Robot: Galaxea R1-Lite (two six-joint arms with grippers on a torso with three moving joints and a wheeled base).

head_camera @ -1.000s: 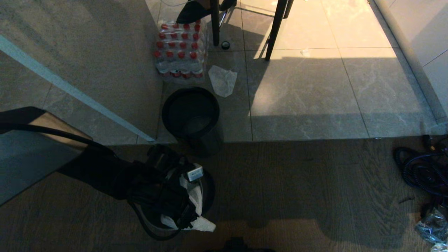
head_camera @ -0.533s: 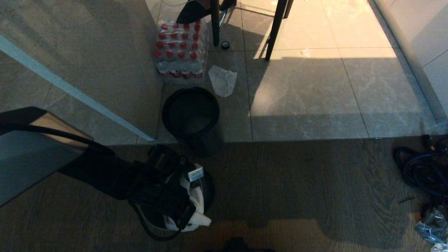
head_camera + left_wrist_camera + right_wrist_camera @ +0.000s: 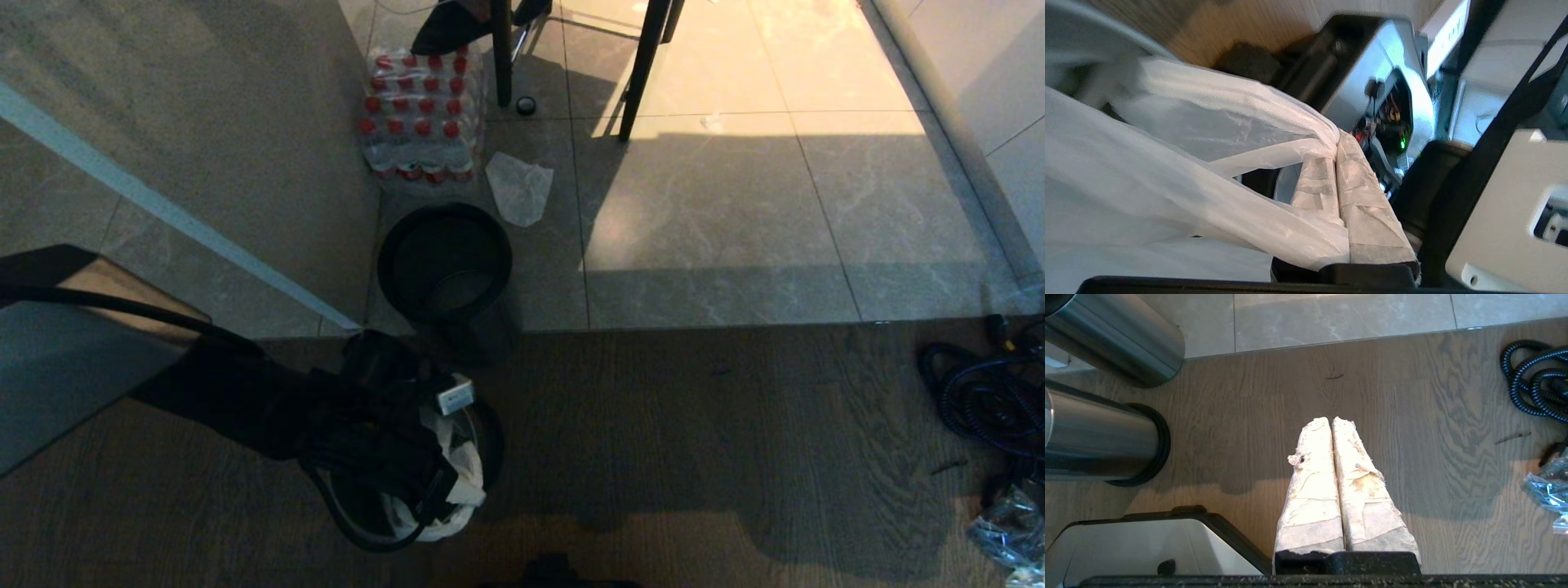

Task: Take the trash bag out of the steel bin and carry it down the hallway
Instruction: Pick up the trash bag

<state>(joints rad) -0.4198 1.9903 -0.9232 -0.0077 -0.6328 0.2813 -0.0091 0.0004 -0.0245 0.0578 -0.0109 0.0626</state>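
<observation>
In the head view, the left tool (image 3: 445, 490) reaches down over the steel bin (image 3: 490, 433), which stands on the wood-grain floor (image 3: 694, 457) near the lower edge. The trash bag (image 3: 461, 482) shows as crumpled white plastic at the bin's mouth, right beside the tool and partly under it. Farther away, a round steel bin (image 3: 445, 261) with a dark inside stands at the seam where the wood meets the marble-look tiles (image 3: 718, 229). Beyond it lie a flat white wrapper scrap (image 3: 520, 188) and a shrink-wrapped pack of red-capped bottles (image 3: 420, 114); any printing on the bottles is too small to read. Coiled black hose (image 3: 980, 400) lies at the right edge.

In the left wrist view, the left tool (image 3: 1336, 147) has its taped fingers (image 3: 1359, 204) pressed together, pinching a loop handle of the trash bag (image 3: 1167, 179) at their tips. The white film stretches away from the grip in taut bands. No green print or lettering is visible on it here.

In the right wrist view, the right tool (image 3: 1332, 420) hangs above the wood floor (image 3: 1433, 457), its taped fingers (image 3: 1314, 486) pressed together with nothing between them. Two shiny metal cylinders (image 3: 1098, 437) stand well off to one side, and the black hose (image 3: 1531, 384) lies at the other.
</observation>
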